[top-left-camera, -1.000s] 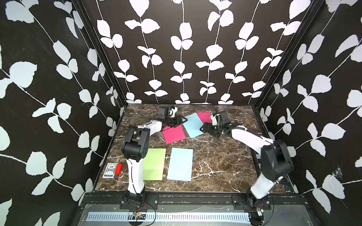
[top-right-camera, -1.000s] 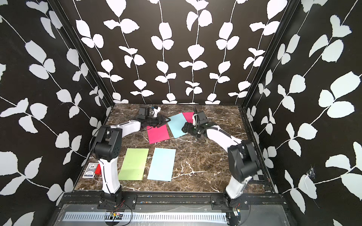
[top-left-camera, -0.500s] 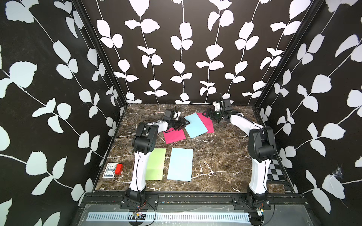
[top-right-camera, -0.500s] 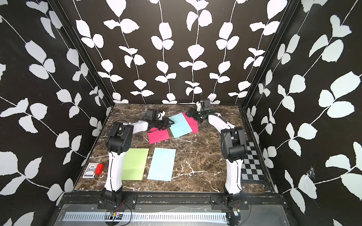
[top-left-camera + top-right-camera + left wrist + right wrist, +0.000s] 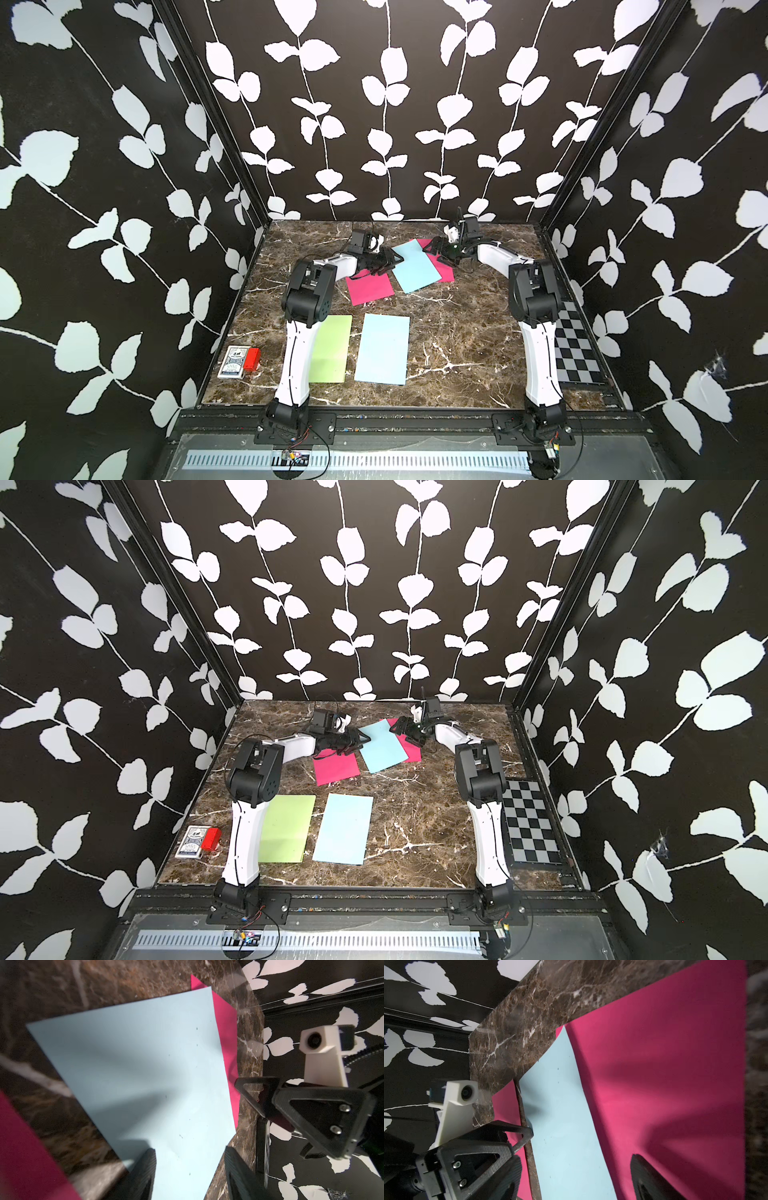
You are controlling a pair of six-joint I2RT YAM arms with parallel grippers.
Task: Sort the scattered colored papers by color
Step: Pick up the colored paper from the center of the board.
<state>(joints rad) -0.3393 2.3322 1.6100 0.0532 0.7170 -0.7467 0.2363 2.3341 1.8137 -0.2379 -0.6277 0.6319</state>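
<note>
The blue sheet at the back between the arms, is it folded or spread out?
Spread out: in both top views the back blue sheet shows as one full rectangle, lying partly over a pink sheet.

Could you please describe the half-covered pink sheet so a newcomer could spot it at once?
At the far end of the marble table, by the back wall, lies a tilted blue sheet. The pink sheet peeks out beneath it; the other pink sheet lies apart.

The brown marble-patterned tabletop [image 5: 457,332] bears a light green paper sheet [image 5: 332,349], near pale blue sheet [image 5: 383,349], middle magenta sheet [image 5: 371,287], far pale blue sheet [image 5: 415,266] overlapping far magenta sheet [image 5: 445,272], black-and-white checkerboard panel [image 5: 575,349], patterned card box [image 5: 235,361].
</note>
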